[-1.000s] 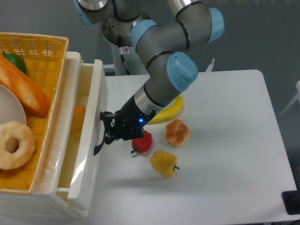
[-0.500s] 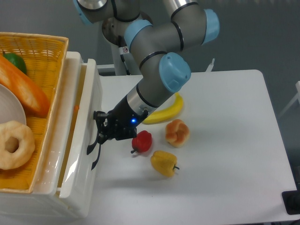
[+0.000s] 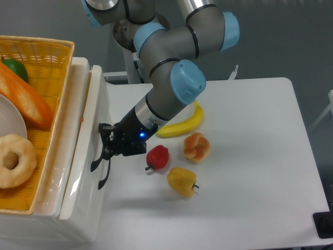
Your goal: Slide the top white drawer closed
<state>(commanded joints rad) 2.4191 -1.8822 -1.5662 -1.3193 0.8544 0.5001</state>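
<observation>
The top white drawer [image 3: 86, 156] stands at the left of the table, its glossy front panel pushed nearly flush with the white cabinet, only a thin slit showing along its top. A thin black curved handle [image 3: 98, 165] sits on that panel. My gripper [image 3: 105, 143] is pressed against the drawer front at the handle. Its black fingers look close together with nothing between them.
A yellow wicker basket [image 3: 49, 62] with bread, a doughnut and a plate rests on the cabinet top. On the table lie a red pepper [image 3: 157, 156], a yellow pepper [image 3: 182, 180], a bun [image 3: 197, 147] and a banana [image 3: 182, 124].
The arm has moved left and the drawer has slid in with it. The wide gap seen one second ago has shrunk to a slit.
</observation>
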